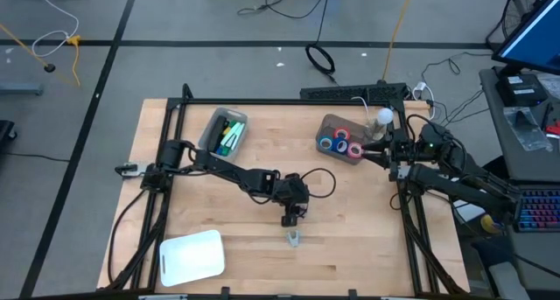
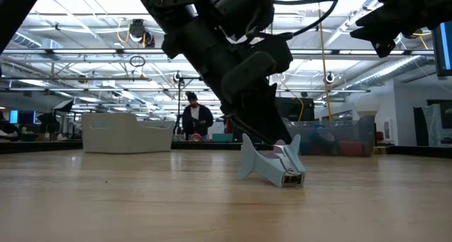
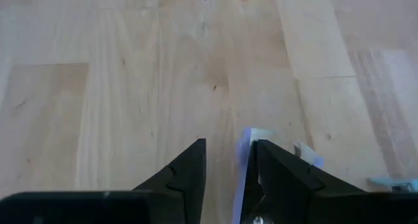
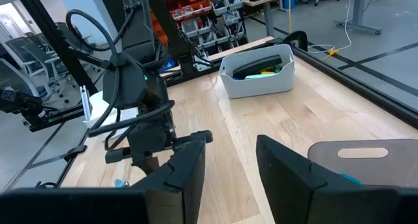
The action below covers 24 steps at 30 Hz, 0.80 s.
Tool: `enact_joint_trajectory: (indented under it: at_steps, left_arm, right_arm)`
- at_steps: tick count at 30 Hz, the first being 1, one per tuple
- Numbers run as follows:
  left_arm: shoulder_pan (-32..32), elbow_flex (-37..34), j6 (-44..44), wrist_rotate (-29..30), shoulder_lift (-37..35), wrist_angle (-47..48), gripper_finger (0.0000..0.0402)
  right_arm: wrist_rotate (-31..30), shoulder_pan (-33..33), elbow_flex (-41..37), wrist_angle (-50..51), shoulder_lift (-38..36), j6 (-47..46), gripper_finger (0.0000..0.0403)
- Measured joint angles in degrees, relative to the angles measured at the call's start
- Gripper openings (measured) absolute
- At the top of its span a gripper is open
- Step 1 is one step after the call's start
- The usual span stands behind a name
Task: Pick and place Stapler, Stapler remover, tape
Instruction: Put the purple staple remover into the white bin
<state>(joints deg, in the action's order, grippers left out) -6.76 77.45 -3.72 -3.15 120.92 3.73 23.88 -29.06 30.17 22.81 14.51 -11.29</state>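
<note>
Staple remover (image 2: 272, 164) lies on wooden surface (image 1: 350, 212), near front edge, mid-width. Left hand (image 1: 292, 219) low beside it, fingers (image 3: 281, 175) straddling a tape roll's purple-white edge, narrow gap, grip not clear. Tape rolls (image 1: 341, 144) in grey bin (image 1: 328, 123) far right. Right hand (image 1: 391, 153) beside that bin, part-open, empty.

Legible text, labels, brands, numbers, signs: none. No lettering can be made out on the pale wooden worktop (image 1: 262, 212), on the grey plastic bins, on the dark arms, or in the room behind; any markings there are too small to make out.
</note>
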Motion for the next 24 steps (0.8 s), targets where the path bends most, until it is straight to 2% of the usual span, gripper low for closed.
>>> enact_joint_trajectory:
  at_steps: [11, 19, 24]
  left_arm:
    - [0.0, 0.0, -1.95, 0.25, -0.02, 0.74, 0.0131]
    - [0.0, 0.0, -3.56, 1.76, -0.02, -3.14, 0.0131]
    - [0.0, 0.0, -3.94, 1.74, -0.02, -0.73, 0.0131]
  right_arm:
    - [0.0, 0.0, 0.0, 0.23, -0.01, 0.2, 0.013]
    - [0.0, 0.0, 0.0, 0.22, 0.0, 0.12, 0.013]
    - [0.0, 0.0, 0.0, 0.26, -0.01, 0.04, 0.013]
